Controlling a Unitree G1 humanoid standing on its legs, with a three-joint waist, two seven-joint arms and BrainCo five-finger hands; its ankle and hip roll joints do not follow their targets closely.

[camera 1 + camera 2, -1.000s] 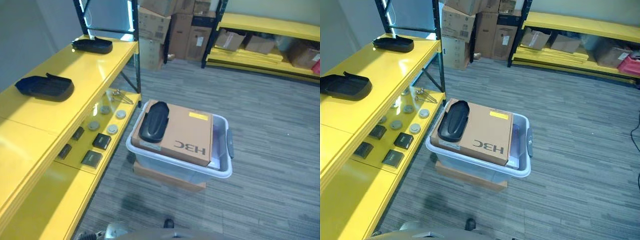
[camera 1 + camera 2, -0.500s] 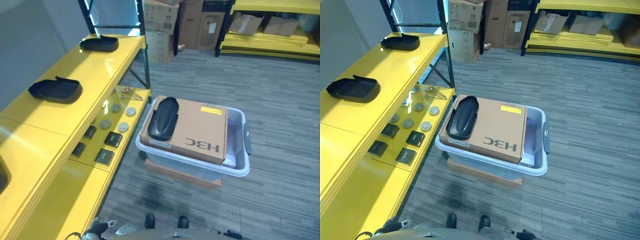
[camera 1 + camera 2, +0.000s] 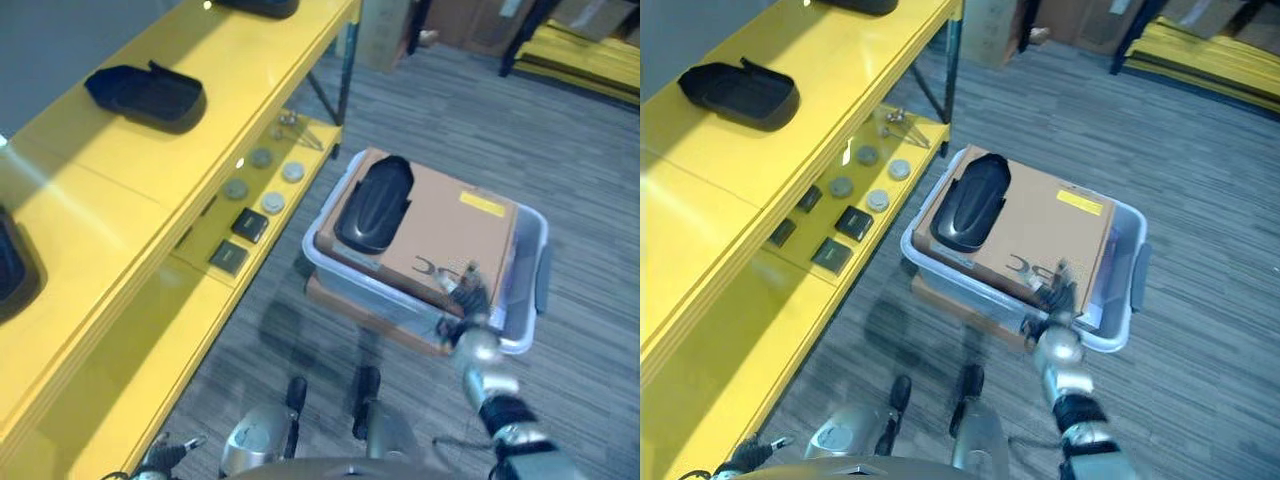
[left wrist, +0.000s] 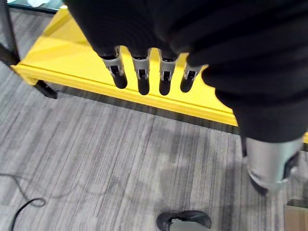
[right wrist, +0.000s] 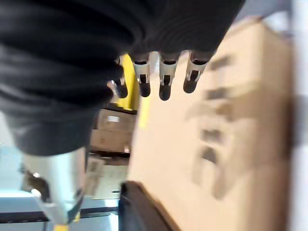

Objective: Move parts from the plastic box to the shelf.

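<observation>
Right hand (image 3: 1052, 290): raised over the near edge of the brown cardboard box (image 3: 1040, 225), fingers loosely spread, nothing held. Left hand (image 4: 149, 72): low beside the yellow metal shelf (image 3: 120, 190), fingers relaxed, empty.

Task item: glossy black moulded plastic part (image 3: 972, 200), lying on the cardboard at its shelf-side end, atop the translucent grey plastic box (image 3: 1130, 290), well apart from the right hand.

Handling advice: the reach is best carried across the cardboard toward the part; a grasp round its long sides is judged safest, since the smooth shell may slip.

Shelf stock: a similar black tray-shaped part (image 3: 150, 92) is laid on the top level.
</observation>
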